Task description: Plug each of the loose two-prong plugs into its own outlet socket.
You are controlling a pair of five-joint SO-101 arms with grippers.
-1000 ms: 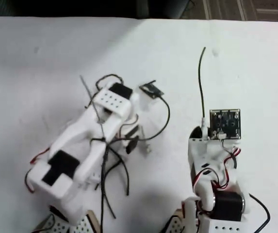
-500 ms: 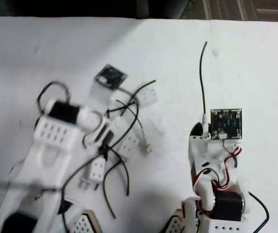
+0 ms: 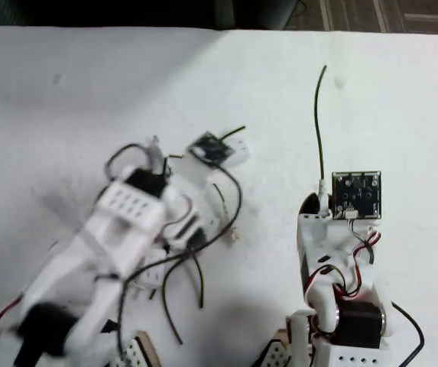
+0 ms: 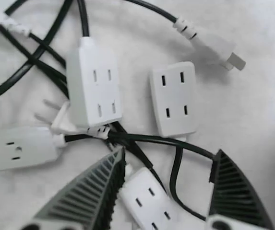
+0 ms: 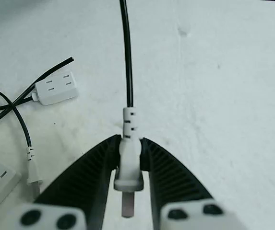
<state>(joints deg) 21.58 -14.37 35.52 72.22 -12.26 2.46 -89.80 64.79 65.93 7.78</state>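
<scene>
On the left, our left arm (image 3: pixel 119 229) leans over the heap of cords and sockets (image 3: pixel 211 214). Its left gripper (image 4: pixel 166 191) is wide open. A white socket block (image 4: pixel 147 203) lies right between the two fingers (image 4: pixel 94 191). Its long side sits slanted across the gap. We think a grab here needs a small turn first. Near it we see a tall socket block (image 4: pixel 95 81), a squarer socket block (image 4: pixel 173 98) and a loose plug (image 4: pixel 214 47).

From above, the heap sits at about 9 o'clock from the right arm (image 3: pixel 333 252), well apart from it. The right gripper (image 5: pixel 129 143) is squeezed shut on a white plug (image 5: pixel 129 167). Its black cord (image 3: pixel 318 122) runs straight out toward 12 o'clock across the table (image 3: pixel 89 76). So the left arm is nearer to the sockets. We think the held plug must travel toward 9 or 10 o'clock to meet one.

The left wrist view shows us the little slots in each socket. From above, the arm hides most of them. The right wrist view shows the held plug's flat end facing back toward the wrist, and the plug shows just left of the camera board from above.
</scene>
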